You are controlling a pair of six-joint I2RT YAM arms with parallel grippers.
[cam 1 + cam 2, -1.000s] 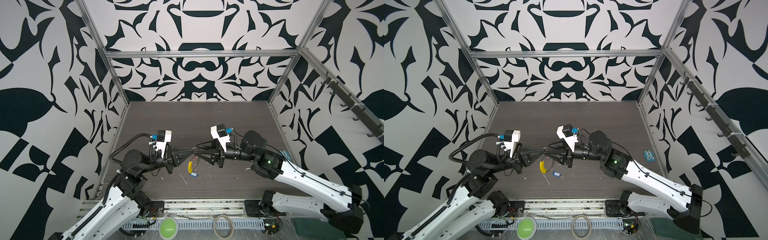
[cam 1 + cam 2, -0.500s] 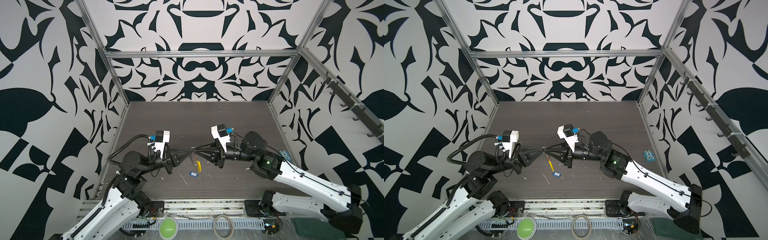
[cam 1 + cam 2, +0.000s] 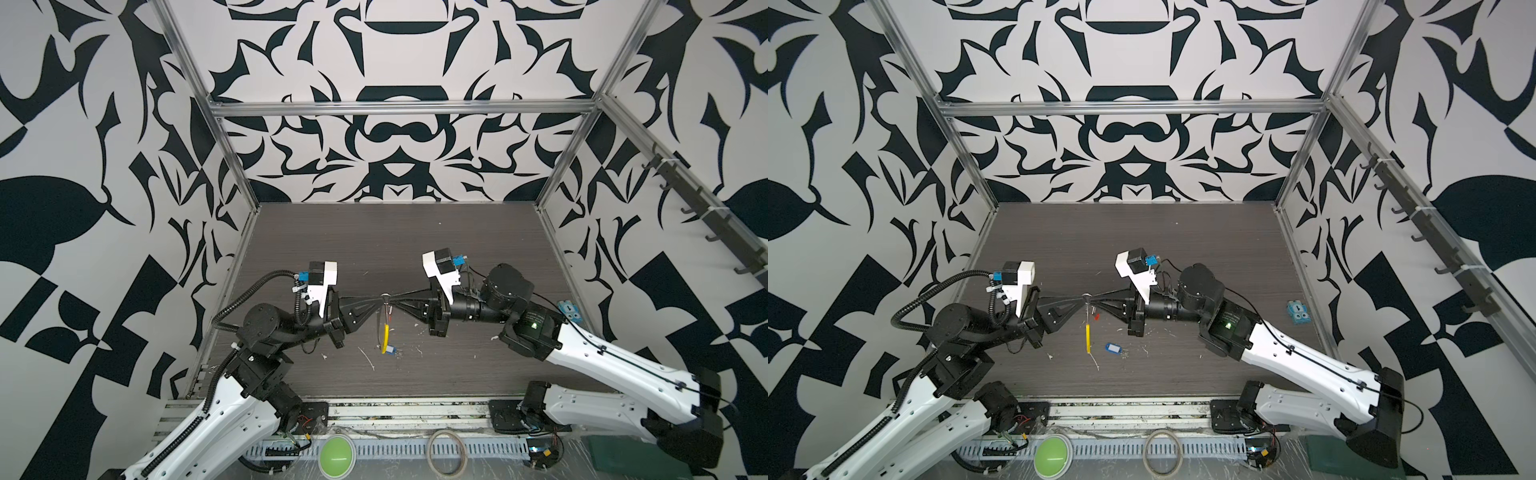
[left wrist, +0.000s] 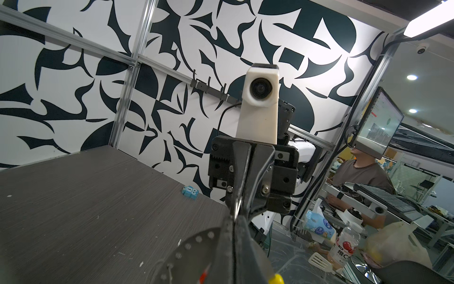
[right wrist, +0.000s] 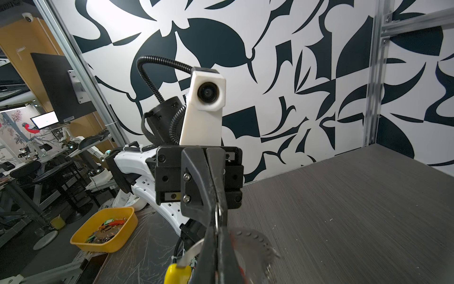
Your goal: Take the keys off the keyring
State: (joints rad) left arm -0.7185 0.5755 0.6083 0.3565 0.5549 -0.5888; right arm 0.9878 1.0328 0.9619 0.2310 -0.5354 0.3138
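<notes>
- Nearest, on the rail beyond the near edge of the tabletop (image 3: 374, 241), lies a plain beige hoop (image 3: 446, 432). It plays no part here.
- Near the middle, the blue tag (image 3: 1112, 348) lies flat on the tabletop. In a top view it sits apart from the loop, so that bunch looks already free.
- Just beyond, the keyring (image 3: 1088, 332) hangs upright between the arms with its yellow sleeve (image 3: 386, 338) at the low end. I cannot tell whether the sleeve touches the tabletop. The red tag (image 3: 1097, 316) dangles close under the top of the loop.
- At the top of the loop the left tool (image 3: 379, 300) and the right tool (image 3: 395, 296) meet tip to tip, both fully closed.
- The left tool appears to pinch the wire. The right tool clamps at the same spot, where a small silver ring (image 5: 217, 216) shows. Whether it has that ring or the wire, I cannot tell.
- Handling, by judgement: the wire is light, thin, springy and smooth, so it may twist or slide between the pads. The red bunch is light and swings freely.
- The better holds look like bare wire beside the opening, or the tag's own ring. The slick sleeve and the plastic tag look poorer.
- Hard to make out: any opening in the loop is hidden by the tool tips, and the red tag's keys are too small to count. Both wrist views show the loop's lower part only as blur.
- By the right wall, a small light-blue block (image 3: 569, 311) sits well apart.
</notes>
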